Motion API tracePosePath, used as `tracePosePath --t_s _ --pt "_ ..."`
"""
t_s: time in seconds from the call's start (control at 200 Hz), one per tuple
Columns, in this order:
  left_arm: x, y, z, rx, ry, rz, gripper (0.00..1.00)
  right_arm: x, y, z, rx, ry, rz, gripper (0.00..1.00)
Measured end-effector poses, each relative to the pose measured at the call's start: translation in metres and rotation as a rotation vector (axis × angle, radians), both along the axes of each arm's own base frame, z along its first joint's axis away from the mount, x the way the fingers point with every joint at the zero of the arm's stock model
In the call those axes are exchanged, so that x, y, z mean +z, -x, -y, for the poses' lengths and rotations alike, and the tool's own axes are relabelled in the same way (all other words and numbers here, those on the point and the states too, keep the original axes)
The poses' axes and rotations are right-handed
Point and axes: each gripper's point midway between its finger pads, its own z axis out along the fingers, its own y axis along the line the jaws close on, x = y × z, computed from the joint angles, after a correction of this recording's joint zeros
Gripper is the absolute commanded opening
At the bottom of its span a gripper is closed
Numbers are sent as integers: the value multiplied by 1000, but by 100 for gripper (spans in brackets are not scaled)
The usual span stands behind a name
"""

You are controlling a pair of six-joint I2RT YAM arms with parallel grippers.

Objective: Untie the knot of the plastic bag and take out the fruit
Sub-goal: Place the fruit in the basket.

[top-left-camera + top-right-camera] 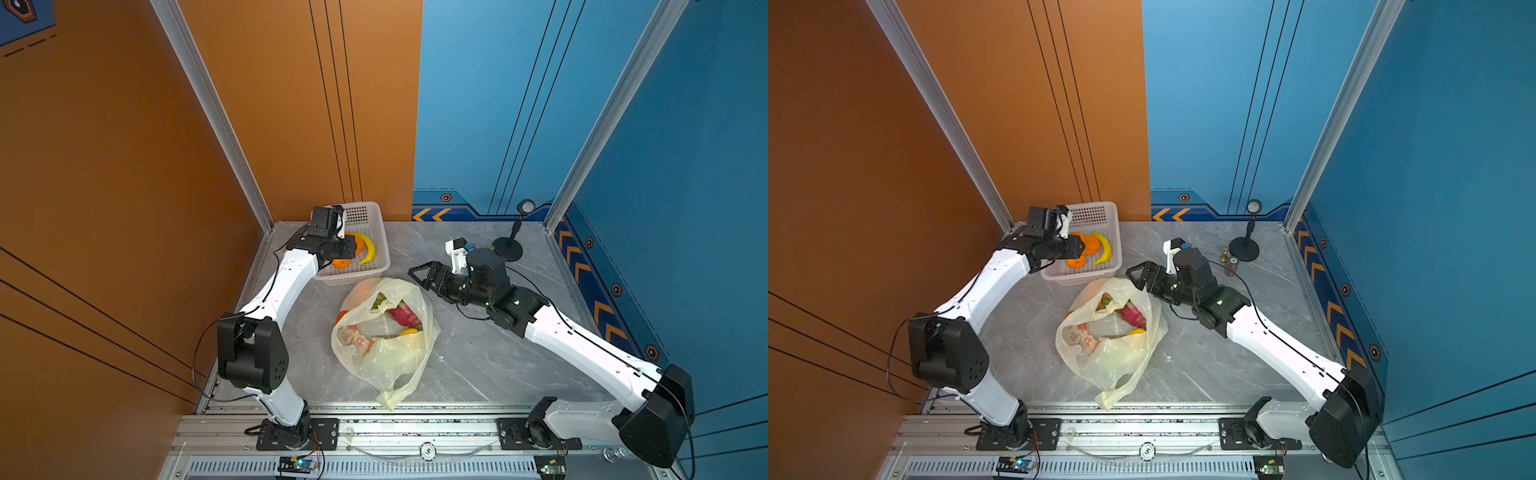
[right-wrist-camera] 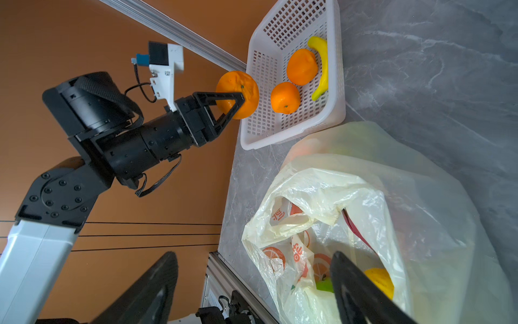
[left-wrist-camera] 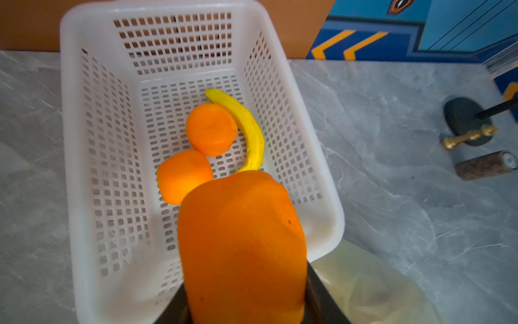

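Observation:
The pale-yellow plastic bag point(image 1: 386, 345) point(image 1: 1113, 353) lies mid-table with its mouth wide open; the knot is out of view. Inside it show fruit: a pink dragon fruit point(image 1: 401, 313), a yellow one point(image 2: 378, 280) and a green one point(image 2: 325, 286). My left gripper point(image 1: 352, 246) point(image 3: 246, 308) is shut on an orange point(image 3: 241, 238) point(image 2: 237, 94), held over the near end of the white basket point(image 3: 67, 112). My right gripper point(image 1: 417, 277) point(image 2: 253, 280) stands open and holds nothing, just above the bag's far right edge.
The basket point(image 1: 376, 216) at the back left holds two oranges point(image 3: 211, 129) point(image 3: 182, 176) and a banana point(image 3: 246, 126). A black stand point(image 1: 1245, 248), a small brass piece point(image 1: 1225, 253) and a brown cylinder point(image 1: 1232, 267) sit at the back right. Aluminium posts rise at both back corners.

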Motion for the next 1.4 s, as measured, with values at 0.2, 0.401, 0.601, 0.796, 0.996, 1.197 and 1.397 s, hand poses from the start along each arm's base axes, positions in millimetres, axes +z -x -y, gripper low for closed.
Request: tracePosePath --t_s 0.2,0.401,0.601,0.796,0.996,1.197,1.397 --pt "-40 -19 13 -52 -162 -115 33 -11 0 1 -1 33 -21 87" --pt "-85 -36 16 -83 -303 -201 31 -13 8 -6 21 50 -18 87" --pt "-120 -54 13 -107 -381 -246 35 -14 10 -6 27 64 -18 88" --pt "-127 -67 6 -97 -447 -237 52 -15 10 -4 23 79 -20 88" --pt "-128 -64 4 -106 -456 -252 80 -13 9 -3 19 93 -8 88" --pt "-124 -58 10 -108 -407 -260 82 -12 9 -2 17 96 -5 88" --pt "-57 -40 17 -85 -297 -166 83 -14 10 -3 27 111 4 88"
